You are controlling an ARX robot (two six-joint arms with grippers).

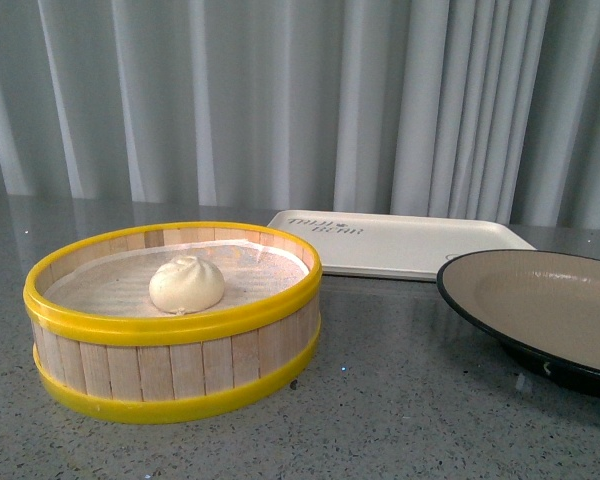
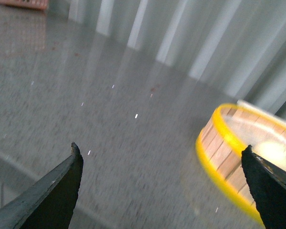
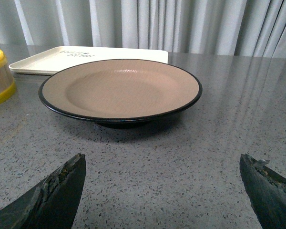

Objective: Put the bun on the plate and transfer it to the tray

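Observation:
The white pleated bun (image 1: 187, 284) lies inside the round wooden steamer basket (image 1: 170, 365) with yellow bands at the front left of the table. The plate (image 1: 540, 310), beige inside with a black rim, stands empty at the right; it also shows in the right wrist view (image 3: 119, 88). The cream tray (image 1: 400, 243) lies empty behind them and shows in the right wrist view (image 3: 47, 59). Neither arm shows in the front view. My left gripper (image 2: 162, 160) is open over bare table beside the basket (image 2: 224, 148); the view is blurred. My right gripper (image 3: 162, 164) is open, short of the plate.
The table (image 1: 400, 400) is grey speckled stone. Pale grey curtains (image 1: 300, 100) hang along its far edge. A pinkish object (image 2: 24, 4) lies at the far corner in the left wrist view.

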